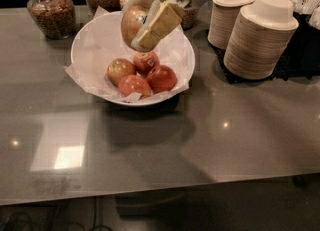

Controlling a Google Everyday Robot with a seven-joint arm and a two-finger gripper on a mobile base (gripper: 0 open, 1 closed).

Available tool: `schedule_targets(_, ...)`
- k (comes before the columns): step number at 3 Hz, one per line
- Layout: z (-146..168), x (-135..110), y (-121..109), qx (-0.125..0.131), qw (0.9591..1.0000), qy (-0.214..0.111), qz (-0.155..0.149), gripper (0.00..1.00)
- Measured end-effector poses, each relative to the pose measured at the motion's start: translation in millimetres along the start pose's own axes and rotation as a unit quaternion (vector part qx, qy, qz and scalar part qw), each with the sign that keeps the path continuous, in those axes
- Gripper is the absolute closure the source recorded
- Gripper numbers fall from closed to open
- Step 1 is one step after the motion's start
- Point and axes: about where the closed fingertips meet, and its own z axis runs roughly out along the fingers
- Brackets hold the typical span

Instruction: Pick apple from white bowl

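My gripper (pixel 137 25) is shut on the apple (pixel 132 24), a large pale yellow-gold apple, and holds it in the air above the white bowl (pixel 87 40). A tan finger (pixel 159 22) crosses the apple's right side; its sticker shows. The bowl is wide, shallow and lined with crinkled white paper. It stands on the grey counter at the back centre-left. Several smaller redder apples (pixel 161 78) lie in its front half, below the gripper.
Two stacks of tan paper bowls (pixel 260 37) stand at the back right. Glass jars of nuts (pixel 51 10) stand along the back left, behind the bowl. The glossy grey counter (pixel 200 145) runs to its front edge low in the view.
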Motion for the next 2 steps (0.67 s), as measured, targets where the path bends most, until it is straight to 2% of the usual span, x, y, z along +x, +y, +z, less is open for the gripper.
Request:
schedule_targets(1, -0.9, -16.2, 19.2, 0.021, 0.9966, 0.033, -0.072, 1.0)
schedule_targets(2, -1.0, -16.3, 19.0, 0.021, 0.9967, 0.033, -0.072, 1.0)
